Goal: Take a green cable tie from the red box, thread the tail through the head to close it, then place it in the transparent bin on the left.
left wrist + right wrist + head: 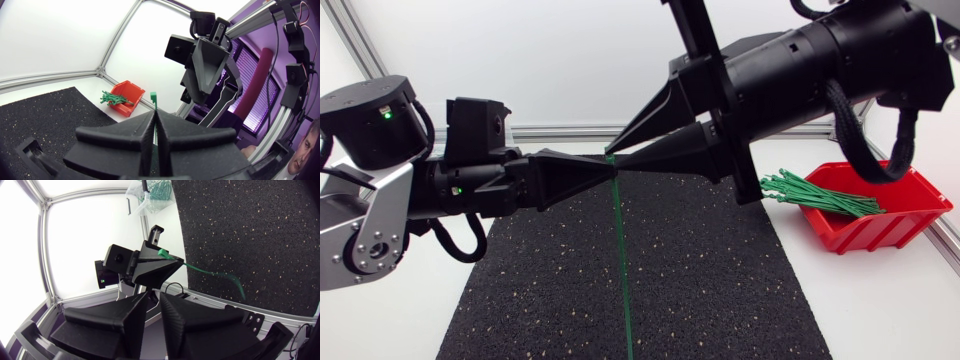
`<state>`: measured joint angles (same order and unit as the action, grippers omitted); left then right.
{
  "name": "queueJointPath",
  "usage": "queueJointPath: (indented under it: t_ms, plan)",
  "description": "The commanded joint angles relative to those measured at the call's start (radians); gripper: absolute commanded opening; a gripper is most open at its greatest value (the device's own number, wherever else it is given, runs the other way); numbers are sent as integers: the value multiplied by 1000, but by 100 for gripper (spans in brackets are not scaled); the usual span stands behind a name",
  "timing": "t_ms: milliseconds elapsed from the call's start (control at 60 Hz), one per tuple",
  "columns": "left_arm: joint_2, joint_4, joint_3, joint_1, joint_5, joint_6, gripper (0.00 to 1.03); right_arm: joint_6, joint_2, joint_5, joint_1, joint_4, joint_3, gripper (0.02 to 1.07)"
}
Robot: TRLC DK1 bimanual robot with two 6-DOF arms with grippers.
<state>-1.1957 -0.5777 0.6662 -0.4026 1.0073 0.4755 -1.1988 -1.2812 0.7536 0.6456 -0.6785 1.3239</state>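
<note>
One thin straight green cable tie [622,260] clenched in left end effector [154,116]; right end effector [154,298] seemingly released.

Readable text, labels, brands, numbers, signs: none in any view. Surfaces examined, all plain so far as visible: red box [895,222], green cable tie [622,260], left hand [606,168], right hand [613,160], black mat [720,290] on the tabletop [890,310].

The tie [621,260] is coloured green. The box [890,225] is coloured red, and more green ties [820,195] are seen in it. The mat [540,290] is coloured black and dotted with pale specks. The bench [890,310] is coloured white. The left gripper [610,168] and right gripper [615,160] are coloured black.
</note>
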Motion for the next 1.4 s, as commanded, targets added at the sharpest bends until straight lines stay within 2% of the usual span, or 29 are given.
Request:
queueJointPath:
  t_ms: [0,133,233,350,467,617,650,733,783,967,1033,1133,1217,1383]
  plan:
    - [16,-19,-17,-7,-3,22,4,34,19,-5,-1,8,-28,24]
    - [8,-19,-16,-5,-3,15,4,82,29,7,-9,4,-37,25]
    - [-10,-21,-11,1,1,-31,4,199,25,18,-40,-26,-51,33]
    - [-73,-16,19,47,67,-90,4,357,-10,6,-60,-108,-48,45]
    - [-119,-8,53,110,103,-135,4,505,-52,-36,-84,-161,-31,49]
    - [-157,10,102,168,151,-178,4,691,-93,-122,-95,-191,-20,55]
    - [-163,16,113,185,162,-183,4,766,-107,-165,-86,-191,-18,64]
    - [-182,26,134,211,169,-193,4,898,-133,-204,-75,-199,-18,71]
    - [-194,38,147,217,169,-201,4,989,-147,-267,-54,-197,-17,77]
    - [-229,85,184,229,169,-229,4,1197,-168,-396,-18,-154,-34,78]
    - [-246,130,204,229,169,-258,4,1289,-176,-453,-1,-151,-31,89]
    - [-277,162,239,234,166,-265,4,1424,-181,-560,39,-145,-43,90]
    - [-309,196,279,249,166,-267,4,1522,-181,-655,72,-101,-69,100]
    - [-311,274,309,260,165,-310,4,1740,-201,-729,120,-52,-94,100]
